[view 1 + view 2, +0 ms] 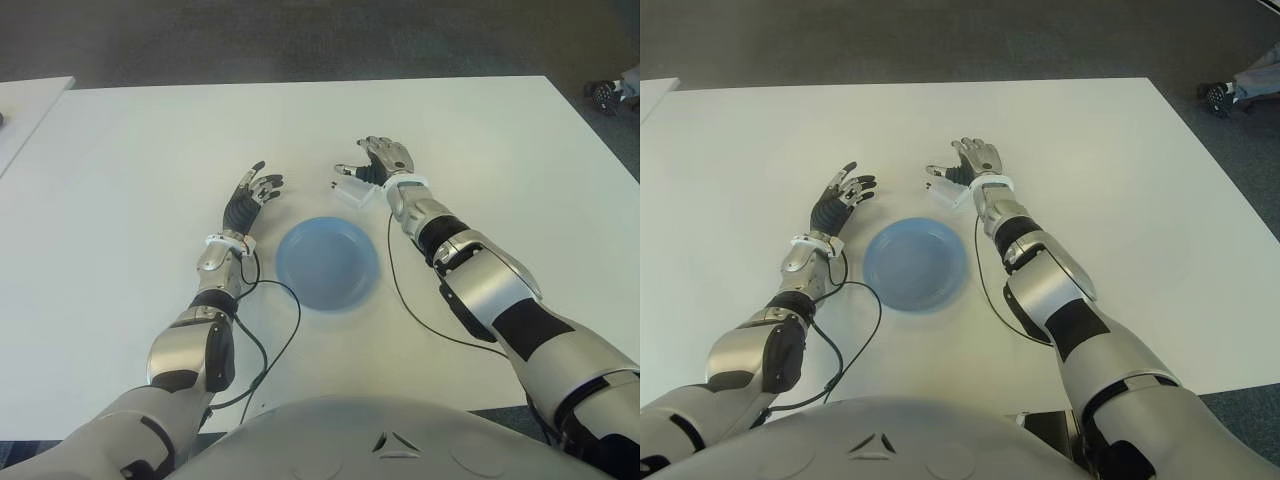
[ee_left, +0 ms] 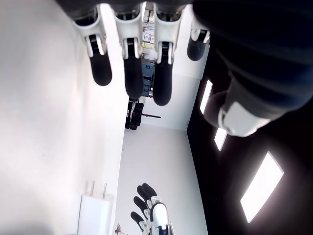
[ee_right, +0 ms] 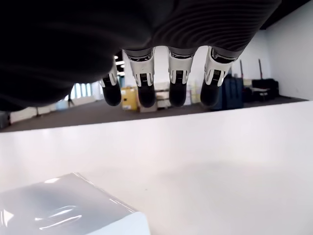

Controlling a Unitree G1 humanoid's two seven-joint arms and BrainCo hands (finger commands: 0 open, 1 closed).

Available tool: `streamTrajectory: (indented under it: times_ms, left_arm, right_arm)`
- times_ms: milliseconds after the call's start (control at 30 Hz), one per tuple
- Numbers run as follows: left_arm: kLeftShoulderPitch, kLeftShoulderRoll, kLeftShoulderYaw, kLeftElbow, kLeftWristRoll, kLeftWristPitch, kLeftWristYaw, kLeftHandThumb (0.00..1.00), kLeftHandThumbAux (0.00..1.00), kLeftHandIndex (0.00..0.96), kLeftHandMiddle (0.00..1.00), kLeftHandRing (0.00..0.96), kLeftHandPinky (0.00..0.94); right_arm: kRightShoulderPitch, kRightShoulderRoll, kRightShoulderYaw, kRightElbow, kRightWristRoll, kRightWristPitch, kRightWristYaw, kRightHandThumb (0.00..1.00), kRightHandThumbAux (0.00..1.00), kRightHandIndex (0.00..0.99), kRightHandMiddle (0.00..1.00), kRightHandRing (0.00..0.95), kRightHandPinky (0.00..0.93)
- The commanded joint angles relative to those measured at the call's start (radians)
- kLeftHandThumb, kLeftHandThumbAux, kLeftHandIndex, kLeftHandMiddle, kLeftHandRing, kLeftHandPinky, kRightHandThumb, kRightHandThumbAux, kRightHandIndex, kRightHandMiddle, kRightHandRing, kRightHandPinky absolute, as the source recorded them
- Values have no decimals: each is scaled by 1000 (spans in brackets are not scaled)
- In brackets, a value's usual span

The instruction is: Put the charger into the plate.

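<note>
Nothing's done yet: charger (image 1: 354, 192) sits just beside the open, empty right hand (image 1: 375, 160), blue plate (image 1: 327, 263) bare.

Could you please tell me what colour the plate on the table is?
The plate is light blue, seen best in the left eye view.

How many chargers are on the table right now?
1. The white charger lies on the table just beyond the blue plate, right beside the open right hand. The left hand holds nothing.
</note>
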Motion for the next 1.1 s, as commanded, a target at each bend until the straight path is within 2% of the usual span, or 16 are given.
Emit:
streamTrajectory:
  times_ms: [33, 300, 800, 1100]
  left_arm:
    - [35, -11, -3, 30, 3, 34, -10, 179, 580, 83, 283, 252, 195]
    - [36, -9, -4, 28, 3, 38, -14, 169, 580, 75, 272, 246, 184]
    - [37, -1, -5, 25, 5, 50, -13, 167, 591, 71, 278, 268, 229]
    - [36, 3, -9, 25, 10, 57, -6, 156, 609, 62, 282, 271, 204]
  right_arm:
    - [22, 13, -12, 8, 19, 31, -3, 273, 82, 0, 0, 0, 0]
    - [29, 22, -11, 6, 20, 45, -12, 275, 81, 0, 0, 0, 0]
    - [50, 28, -2, 10, 13, 45, -19, 284, 73, 0, 0, 0, 0]
    - [70, 27, 2, 14, 12, 36, -26, 299, 76, 0, 0, 0, 0]
